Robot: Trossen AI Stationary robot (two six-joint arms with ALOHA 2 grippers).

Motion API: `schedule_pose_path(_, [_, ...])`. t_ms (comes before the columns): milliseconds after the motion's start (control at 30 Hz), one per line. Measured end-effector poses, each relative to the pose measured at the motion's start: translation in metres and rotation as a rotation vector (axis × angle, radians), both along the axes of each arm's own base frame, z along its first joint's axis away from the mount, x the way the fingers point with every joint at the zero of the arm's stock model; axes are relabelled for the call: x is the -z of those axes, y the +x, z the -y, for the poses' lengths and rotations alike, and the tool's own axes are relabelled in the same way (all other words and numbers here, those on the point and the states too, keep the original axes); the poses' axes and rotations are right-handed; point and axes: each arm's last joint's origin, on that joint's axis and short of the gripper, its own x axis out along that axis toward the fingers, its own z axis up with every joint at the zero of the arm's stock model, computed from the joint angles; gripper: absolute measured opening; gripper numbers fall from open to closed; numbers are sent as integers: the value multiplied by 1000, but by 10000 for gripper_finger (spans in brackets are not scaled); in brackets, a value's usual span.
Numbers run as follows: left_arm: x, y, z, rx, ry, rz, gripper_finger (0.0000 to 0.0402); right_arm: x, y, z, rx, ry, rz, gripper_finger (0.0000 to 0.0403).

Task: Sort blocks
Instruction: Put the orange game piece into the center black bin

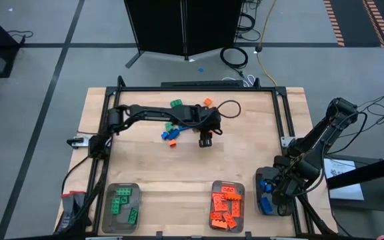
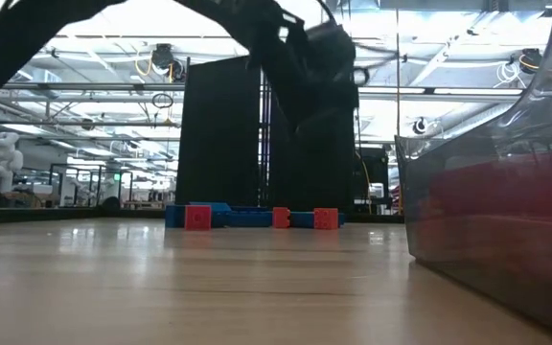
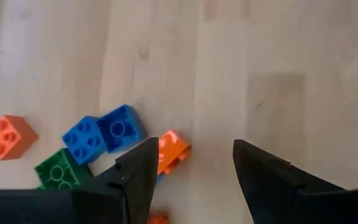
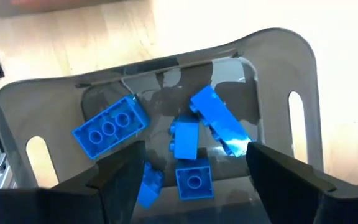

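Note:
My left gripper [image 1: 205, 139] [image 3: 194, 155] hangs open over bare table at the far middle, just right of a loose cluster of blocks [image 1: 171, 133]. In the left wrist view an orange block [image 3: 171, 152] lies beside one finger, apart from it, with two blue blocks [image 3: 104, 134], a green one [image 3: 58, 171] and another orange one [image 3: 8, 135] farther off. My right gripper [image 1: 277, 193] [image 4: 194, 149] stands open above the clear tray [image 4: 278, 37] at the near right. Several blue blocks [image 4: 110, 130] lie flat on that tray's floor.
A green block [image 1: 177, 104] and an orange block [image 1: 208, 102] lie near the far edge. A tray of green blocks [image 1: 122, 207] and a tray of orange blocks [image 1: 227, 205] stand along the near edge. A black frame [image 1: 179, 89] borders the table.

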Motion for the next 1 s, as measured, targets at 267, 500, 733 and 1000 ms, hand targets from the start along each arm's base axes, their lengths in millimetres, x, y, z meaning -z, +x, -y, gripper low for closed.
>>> schedule_pose_path(267, [28,5,-3,42,97,-93,210,0,0,0,17,-3,4,274])
schedule_pose_path(500, [37,11,-6,114,166,-88,210,0,0,0,19,-3,3,274])
schedule_pose_path(733, [50,7,-9,133,119,-154,210,0,0,0,19,-5,2,274])
schedule_pose_path(1000, [50,6,-4,138,125,-166,182,0,0,2,33,-37,24,274])
